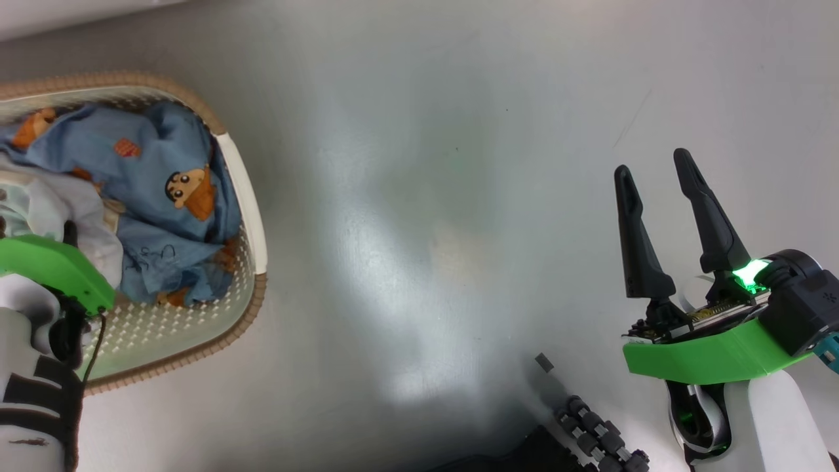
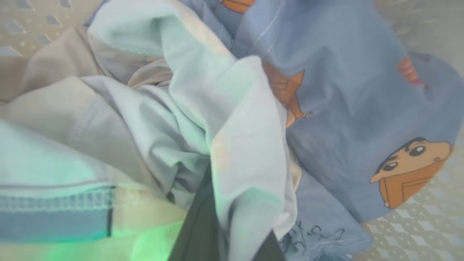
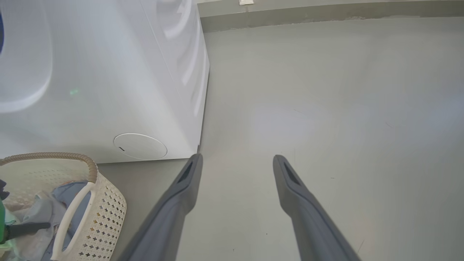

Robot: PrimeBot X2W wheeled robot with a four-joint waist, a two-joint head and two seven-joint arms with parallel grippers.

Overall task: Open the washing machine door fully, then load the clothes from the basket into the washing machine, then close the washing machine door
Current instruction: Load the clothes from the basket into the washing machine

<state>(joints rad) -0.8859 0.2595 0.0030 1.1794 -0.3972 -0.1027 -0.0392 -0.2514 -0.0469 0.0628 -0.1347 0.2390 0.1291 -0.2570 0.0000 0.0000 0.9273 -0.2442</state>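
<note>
On the grey floor (image 1: pixel 459 196), the largest item is the washing machine (image 3: pixel 108 72), a white box seen in the right wrist view from one lower front corner. A round cover (image 3: pixel 140 146) sits flush in its front panel near the bottom edge.

The basket (image 3: pixel 108 214) stands on the floor close in front of that panel, on the robot's left side. Its walls are cream and perforated, its rim is brown, and a white handle (image 1: pixel 246 196) runs along the side facing the right arm.

The clothes (image 1: pixel 164 164) lie bunched inside the basket. A light-blue garment with orange-brown cartoon figures takes up the half nearer the white handle. Pale white and cream pieces are piled in the other half, under the left arm.

The left tool (image 2: pixel 232 224) reaches down into the basket. Its dark fingers (image 2: pixel 195 228) are pressed together on a fold of the pale fabric, which drapes over them.

The right tool (image 1: pixel 652 167) hangs above bare floor, well apart from the basket. Its two fingers are spread wide with nothing between them.
</note>
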